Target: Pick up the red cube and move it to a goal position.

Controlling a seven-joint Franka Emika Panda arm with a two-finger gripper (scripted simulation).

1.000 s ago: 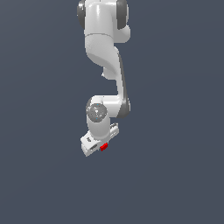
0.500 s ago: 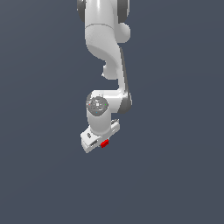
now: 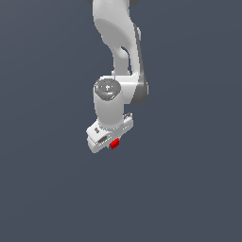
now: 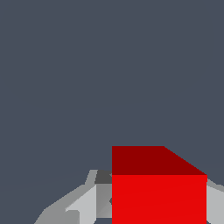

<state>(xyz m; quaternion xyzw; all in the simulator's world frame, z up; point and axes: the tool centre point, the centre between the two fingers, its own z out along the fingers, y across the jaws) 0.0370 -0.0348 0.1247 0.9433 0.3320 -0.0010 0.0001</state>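
Observation:
The red cube [image 3: 114, 143] shows as a tiny bright-red block at the lower end of the white arm's hand in the exterior view. My gripper [image 3: 112, 143] is shut on it. In the wrist view the red cube [image 4: 158, 188] fills the lower part of the picture, with a grey finger [image 4: 83, 203] on one side and another finger [image 4: 215, 204] on the other, both against its faces. The hand is tilted, and the cube hangs above the dark grey ground.
The white arm [image 3: 118, 56] comes down from the top of the exterior view. Around it there is only plain dark grey-blue ground [image 3: 189, 189]. No goal mark shows in either view.
The arm has shifted slightly toward the exterior view's right and up a little, carrying the red cube with it. The grip on the cube is unchanged.

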